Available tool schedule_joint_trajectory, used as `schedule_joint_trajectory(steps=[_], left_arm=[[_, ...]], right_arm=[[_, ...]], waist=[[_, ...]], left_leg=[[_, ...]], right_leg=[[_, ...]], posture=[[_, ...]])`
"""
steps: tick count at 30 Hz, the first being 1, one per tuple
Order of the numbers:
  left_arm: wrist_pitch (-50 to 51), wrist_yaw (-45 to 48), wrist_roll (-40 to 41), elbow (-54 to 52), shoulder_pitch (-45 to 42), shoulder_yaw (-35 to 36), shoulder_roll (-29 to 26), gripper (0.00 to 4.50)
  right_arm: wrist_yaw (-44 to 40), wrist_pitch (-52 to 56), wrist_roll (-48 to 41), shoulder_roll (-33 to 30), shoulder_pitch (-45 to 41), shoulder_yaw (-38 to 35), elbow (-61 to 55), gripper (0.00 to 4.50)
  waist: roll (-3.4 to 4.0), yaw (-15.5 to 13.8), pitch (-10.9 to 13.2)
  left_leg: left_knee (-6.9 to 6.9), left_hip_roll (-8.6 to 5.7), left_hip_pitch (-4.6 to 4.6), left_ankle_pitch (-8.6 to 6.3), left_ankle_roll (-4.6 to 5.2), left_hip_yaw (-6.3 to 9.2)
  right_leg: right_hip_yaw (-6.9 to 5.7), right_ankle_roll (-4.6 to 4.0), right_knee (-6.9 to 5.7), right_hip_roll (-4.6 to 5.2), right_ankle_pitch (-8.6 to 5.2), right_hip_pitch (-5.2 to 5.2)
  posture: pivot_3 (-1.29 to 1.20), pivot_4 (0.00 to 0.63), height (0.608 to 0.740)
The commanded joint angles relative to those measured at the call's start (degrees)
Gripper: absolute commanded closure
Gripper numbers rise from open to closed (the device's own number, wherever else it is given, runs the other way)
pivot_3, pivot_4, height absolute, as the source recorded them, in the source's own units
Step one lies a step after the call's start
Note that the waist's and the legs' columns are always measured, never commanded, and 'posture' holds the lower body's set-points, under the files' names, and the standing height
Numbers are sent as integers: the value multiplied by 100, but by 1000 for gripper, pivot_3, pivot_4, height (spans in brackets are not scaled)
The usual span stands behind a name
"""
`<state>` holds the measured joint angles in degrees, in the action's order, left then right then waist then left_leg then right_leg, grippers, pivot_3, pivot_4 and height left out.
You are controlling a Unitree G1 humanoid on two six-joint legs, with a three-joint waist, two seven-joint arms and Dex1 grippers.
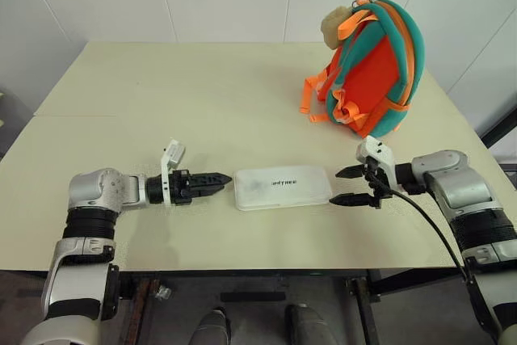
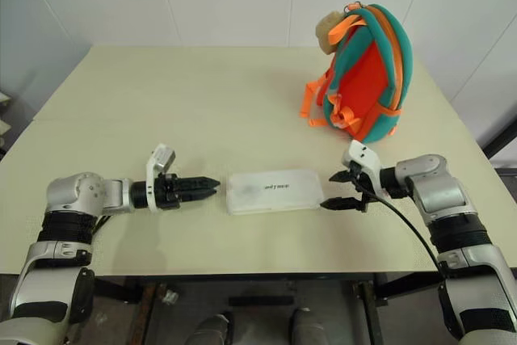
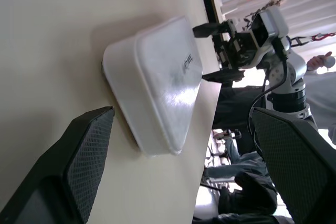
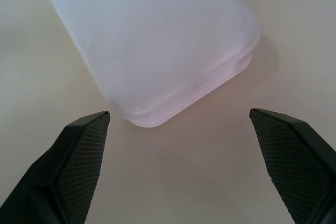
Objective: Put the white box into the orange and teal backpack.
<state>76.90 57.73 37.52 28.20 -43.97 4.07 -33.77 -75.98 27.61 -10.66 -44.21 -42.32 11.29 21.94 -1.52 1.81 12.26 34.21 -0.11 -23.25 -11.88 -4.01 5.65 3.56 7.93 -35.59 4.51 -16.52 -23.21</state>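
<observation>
So far nothing of the task looks done: the flat, elongated white plastic box [image 1: 283, 187] with rounded corners and small dark lettering on its lid lies on the pale cream matte table [image 1: 161, 103], near the front edge, and the small orange and teal backpack [image 1: 376, 66] stands upright well apart from it at the far right of the tabletop. The left gripper [image 1: 212, 181] points at the box's left end and the right gripper [image 1: 349, 185] at its right end, so the box sits between the two; both sets of black fingers are spread wide and have hold of nothing, each stopping just short of the box with bare table visible in between. What is left is the whole job as I judge it: taking up the box, carrying it to the backpack and getting it inside. The box looks smooth, slightly glossy and rigid, with a shallow lid seam running round its side, which may make it slippery for the fingers' cross-hatched rubbery pads [image 4: 79, 156]. The backpack is soft fabric, orange panels edged in teal, with orange webbing straps hanging loose and a beige plush piece [image 1: 335, 26] at its top; whether its zip is open I cannot tell from this angle.
</observation>
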Motion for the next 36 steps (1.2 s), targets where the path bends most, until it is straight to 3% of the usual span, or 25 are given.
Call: schedule_joint_trajectory(steps=[1, 8, 20, 30, 33, 36], left_arm=[[179, 205, 28, 2, -156, -203, -111, 50], [10, 197, -97, 420, -350, -348, 27, 50], [-345, 441, -403, 1372, -832, -631, 717, 50], [-1189, 655, -907, 2099, -1103, -704, 1027, 50], [-1350, 665, -1016, 2319, -1170, -675, 1084, 604], [-1362, 846, -1057, 2422, -1217, -653, 1106, 1610]], right_arm=[[-174, 194, -111, -2, -105, -34, -278, 0], [-214, 353, -200, 108, -32, -54, -536, 0], [-319, -217, -147, 354, 6, -63, -263, 0], [-259, -457, -116, 393, 264, -93, -330, 0], [-220, -467, -128, 375, 361, -132, -399, 0], [-170, -420, -204, 364, 529, -208, -615, 0]], waist=[[0, -4, 0], [0, -2, 0], [0, -20, 0], [0, -29, -1], [0, -16, 0], [0, -9, 0]], left_leg=[[0, 0, -5, 1, -2, 0], [3, 0, -2, 5, -7, -1], [15, -5, -2, 8, -7, 0], [25, -6, 2, 8, -7, 1], [43, -7, 5, 7, -6, 2], [51, -7, 6, 8, -3, 2]], right_leg=[[1, 0, -3, 0, 0, -7], [1, -2, -17, 0, 0, -10], [1, 0, -23, 2, 3, -6], [1, 2, -25, 2, 4, 4], [1, 6, -23, 2, 7, 18], [1, 8, -14, 1, 8, 26]], posture=[[0, 150, 740], [0, 150, 740], [0, 150, 740], [0, 150, 740], [0, 150, 740], [0, 150, 740]])
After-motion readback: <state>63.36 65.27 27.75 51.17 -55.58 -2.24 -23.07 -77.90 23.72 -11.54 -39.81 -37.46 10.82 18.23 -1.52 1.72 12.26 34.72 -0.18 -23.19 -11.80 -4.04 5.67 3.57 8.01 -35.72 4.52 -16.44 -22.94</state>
